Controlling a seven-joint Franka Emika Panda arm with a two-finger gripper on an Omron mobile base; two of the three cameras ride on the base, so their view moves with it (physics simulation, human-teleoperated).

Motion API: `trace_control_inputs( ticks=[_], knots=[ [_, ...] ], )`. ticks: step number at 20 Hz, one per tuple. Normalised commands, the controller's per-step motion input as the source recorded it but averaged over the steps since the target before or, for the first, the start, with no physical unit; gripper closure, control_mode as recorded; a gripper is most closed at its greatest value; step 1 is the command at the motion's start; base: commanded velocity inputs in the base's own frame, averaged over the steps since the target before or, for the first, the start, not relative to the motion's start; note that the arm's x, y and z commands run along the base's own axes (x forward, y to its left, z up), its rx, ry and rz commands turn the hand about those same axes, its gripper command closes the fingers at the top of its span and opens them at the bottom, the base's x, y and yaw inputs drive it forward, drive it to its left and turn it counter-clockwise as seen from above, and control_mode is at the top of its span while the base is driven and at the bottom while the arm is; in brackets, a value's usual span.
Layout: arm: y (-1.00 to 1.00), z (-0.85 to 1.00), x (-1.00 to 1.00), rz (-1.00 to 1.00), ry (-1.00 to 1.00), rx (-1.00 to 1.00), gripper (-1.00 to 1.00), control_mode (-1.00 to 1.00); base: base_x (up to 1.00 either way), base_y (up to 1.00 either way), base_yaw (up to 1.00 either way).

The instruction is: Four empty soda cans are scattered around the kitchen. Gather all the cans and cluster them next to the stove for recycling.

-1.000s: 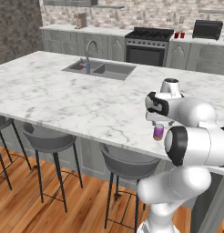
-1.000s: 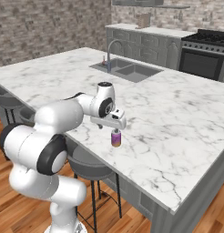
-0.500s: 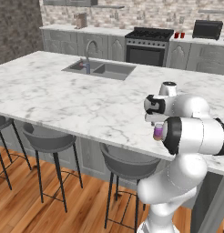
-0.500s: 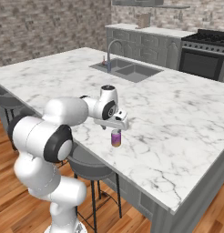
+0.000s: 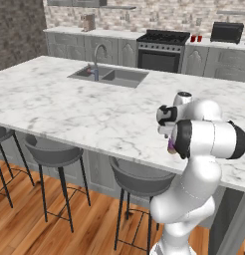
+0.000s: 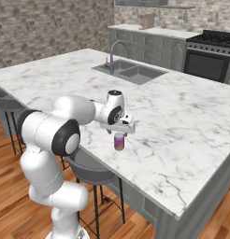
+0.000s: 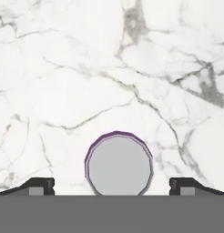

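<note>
I observe a white marble island (image 5: 69, 107) with an inset sink (image 5: 109, 76) and curved faucet (image 5: 96, 54). Grey stools (image 5: 52, 152) stand on the wood floor (image 5: 30, 226). Grey cabinets (image 5: 82, 47) line a brick wall (image 6: 46, 23).

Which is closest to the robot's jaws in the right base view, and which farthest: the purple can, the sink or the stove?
1. Purple can, directly under the open gripper, on the island's near edge.
2. Sink, farther back, mid-island.
3. Stove, far right, against the back wall.
</note>
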Motion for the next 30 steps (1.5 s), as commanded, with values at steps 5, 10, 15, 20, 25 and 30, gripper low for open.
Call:
trace_control_inputs(
  ticks=[5,10,15,20,25,30],
  knots=[
    [-0.05,-0.19,0.05,0.08,0.00,0.00,-1.00,-1.00,0.00,0.00,0.00],
    [-0.04,-0.23,0.12,0.07,0.00,0.00,-1.00,-1.00,0.00,0.00,0.00],
    [-0.07,-0.20,0.16,0.07,0.00,0.00,-1.00,-1.00,0.00,0.00,0.00],
    [-0.03,-0.10,0.01,0.04,0.01,0.02,1.00,-1.00,0.00,0.00,0.00],
    [0.00,-0.07,-0.02,0.00,0.06,0.00,1.00,-1.00,0.00,0.00,0.00],
    [-0.03,0.03,-0.19,-0.02,0.10,0.01,1.00,-1.00,0.00,0.00,0.00]
  ],
)
